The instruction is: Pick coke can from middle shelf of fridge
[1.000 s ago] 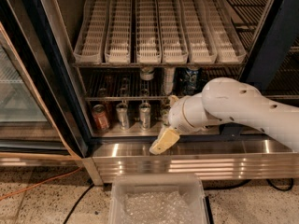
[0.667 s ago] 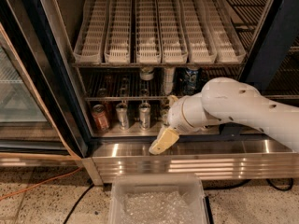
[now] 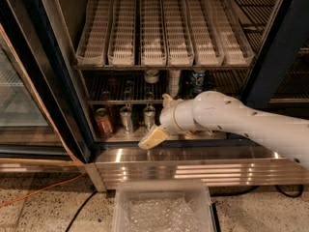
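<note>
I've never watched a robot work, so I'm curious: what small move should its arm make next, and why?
Probably lift the gripper: it hangs by the steel base of the fridge, below the front rail of the middle shelf, so it likely must rise before reaching in.

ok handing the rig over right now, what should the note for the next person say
End effector: tan, on the white arm, low in front of the steel floor's front edge, below the dark wire middle shelf. No can seen in it.
Small red coke can: cannot be picked out for certain on the dim middle shelf.
Not the target: dull orange-red can and silver cans, both on the floor level.
Done: the large black-framed fridge stands open, with the arm at the opening.
Left: locate the coke can, raise the arm to the shelf, grasp, withdraw.
</note>
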Action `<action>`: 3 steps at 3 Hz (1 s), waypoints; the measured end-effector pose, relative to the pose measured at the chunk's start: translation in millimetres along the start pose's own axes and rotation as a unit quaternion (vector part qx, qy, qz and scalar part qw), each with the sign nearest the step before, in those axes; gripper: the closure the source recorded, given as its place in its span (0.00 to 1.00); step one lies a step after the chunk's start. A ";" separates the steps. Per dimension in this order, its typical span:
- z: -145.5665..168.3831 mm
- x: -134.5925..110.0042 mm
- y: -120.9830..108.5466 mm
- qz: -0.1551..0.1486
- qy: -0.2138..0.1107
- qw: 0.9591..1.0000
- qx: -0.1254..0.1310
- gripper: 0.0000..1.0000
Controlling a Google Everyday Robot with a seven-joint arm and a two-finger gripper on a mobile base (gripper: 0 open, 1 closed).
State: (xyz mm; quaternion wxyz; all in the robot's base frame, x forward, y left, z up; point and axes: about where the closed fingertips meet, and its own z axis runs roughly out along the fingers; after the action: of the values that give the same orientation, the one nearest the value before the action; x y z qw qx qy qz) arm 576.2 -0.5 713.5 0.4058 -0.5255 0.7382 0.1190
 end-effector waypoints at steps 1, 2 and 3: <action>26.3 -18.5 -12.4 0.004 -0.046 0.999 0.025 0.00; 43.4 -38.0 -18.1 0.004 -0.082 0.996 0.036 0.00; 55.3 -56.3 -19.6 0.006 -0.115 0.993 0.031 0.00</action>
State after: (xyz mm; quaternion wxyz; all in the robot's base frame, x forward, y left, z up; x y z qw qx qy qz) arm 626.2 62.9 723.7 0.5034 -0.4911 0.6931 0.1583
